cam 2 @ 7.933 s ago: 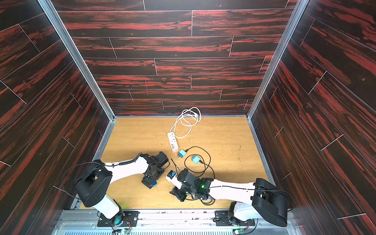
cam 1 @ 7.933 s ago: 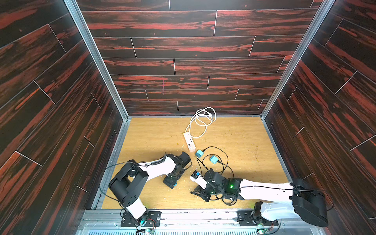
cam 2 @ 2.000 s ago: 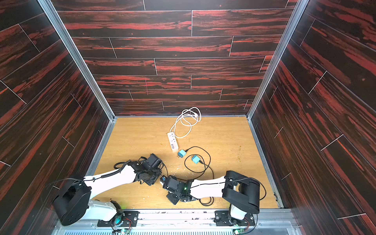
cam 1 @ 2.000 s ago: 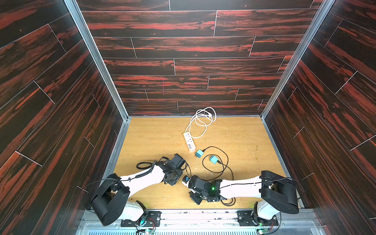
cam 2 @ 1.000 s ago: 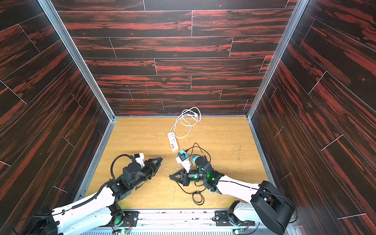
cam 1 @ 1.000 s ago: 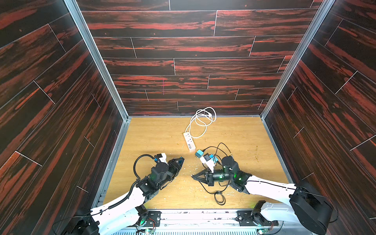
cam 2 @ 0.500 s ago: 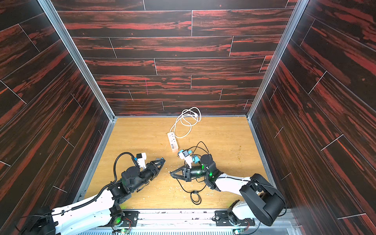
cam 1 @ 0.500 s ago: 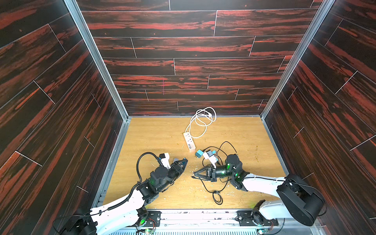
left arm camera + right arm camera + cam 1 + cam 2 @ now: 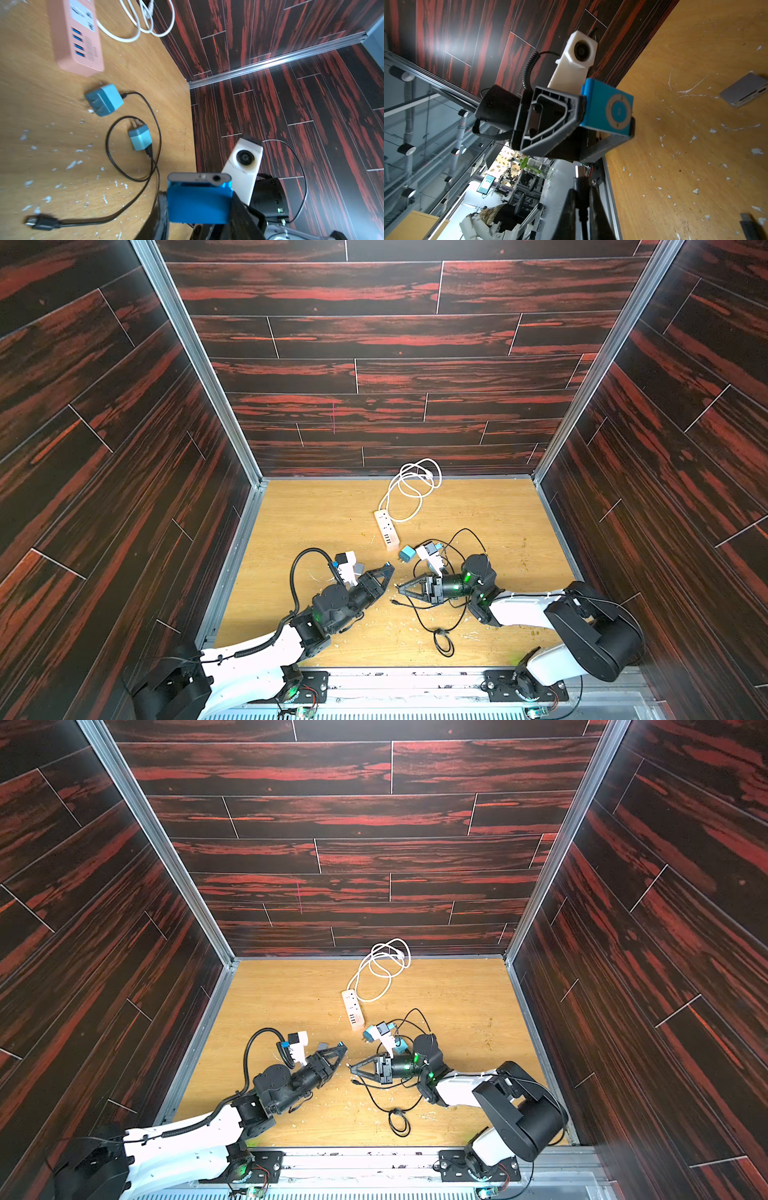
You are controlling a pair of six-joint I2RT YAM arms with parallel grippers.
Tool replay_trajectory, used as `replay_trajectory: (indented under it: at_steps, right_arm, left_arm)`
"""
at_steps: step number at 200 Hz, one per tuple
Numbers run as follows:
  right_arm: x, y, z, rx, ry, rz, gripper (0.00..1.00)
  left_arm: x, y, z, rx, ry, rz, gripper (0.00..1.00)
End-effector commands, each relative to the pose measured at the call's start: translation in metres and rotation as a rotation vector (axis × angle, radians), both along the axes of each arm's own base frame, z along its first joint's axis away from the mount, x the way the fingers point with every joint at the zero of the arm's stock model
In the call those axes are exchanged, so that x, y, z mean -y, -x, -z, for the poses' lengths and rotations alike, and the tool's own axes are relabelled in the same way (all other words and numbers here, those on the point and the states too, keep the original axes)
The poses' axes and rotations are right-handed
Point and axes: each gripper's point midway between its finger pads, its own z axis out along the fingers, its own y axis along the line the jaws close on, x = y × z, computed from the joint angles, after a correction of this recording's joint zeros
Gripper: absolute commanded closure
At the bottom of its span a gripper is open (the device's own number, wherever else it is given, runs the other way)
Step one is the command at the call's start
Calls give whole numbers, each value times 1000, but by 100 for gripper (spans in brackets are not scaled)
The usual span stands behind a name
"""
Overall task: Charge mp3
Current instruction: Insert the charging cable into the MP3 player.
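Over the last couple of seconds both arms have come up off the table (image 9: 316, 510) and turned to face each other. The gap between their tips has been narrowing. They now sit nose to nose in the air, just in front of the near end of the power strip (image 9: 386, 529).

The left tool (image 9: 384, 571) is clamped on the blue mp3 player (image 9: 199, 204), held clear of the table. The player's silver edge, with a round socket in it, faces the left arm's own camera. The right tool (image 9: 401, 591) is pinched tight on a small plug (image 9: 579, 175) whose metal tip sticks out past the tool's end. Plug and player are near each other but not touching.

Both pick-ups look done, so the step in hand is pushing the plug into the player. With both pieces held in mid-air, a small tilt could make the tip skid off the edge. Which opening the plug fits is too small to tell.

A charger (image 9: 104, 99) lies loose just off the strip's near end and a second charger (image 9: 140, 138) lies a little further away. Neither is plugged in, so that step remains.
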Motion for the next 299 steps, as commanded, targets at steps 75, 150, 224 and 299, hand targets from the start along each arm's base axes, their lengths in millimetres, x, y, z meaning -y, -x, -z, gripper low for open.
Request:
replay_trajectory:
  at_steps: [75, 150, 224, 299]
  right_arm:
    - [13, -8, -27, -18, -143, -3, 100]
    - [11, -12, -33, -23, -161, -3, 100]
    - [8, -15, -32, -34, -159, -4, 100]
    - [2, -16, -29, -41, -154, -16, 100]
  left_arm:
    - [-2, 8, -19, 93, 67, -6, 100]
    - [-2, 9, -21, 109, 87, -15, 100]
    - [0, 10, -22, 114, 97, -15, 100]
    - [1, 10, -27, 127, 113, -18, 100]
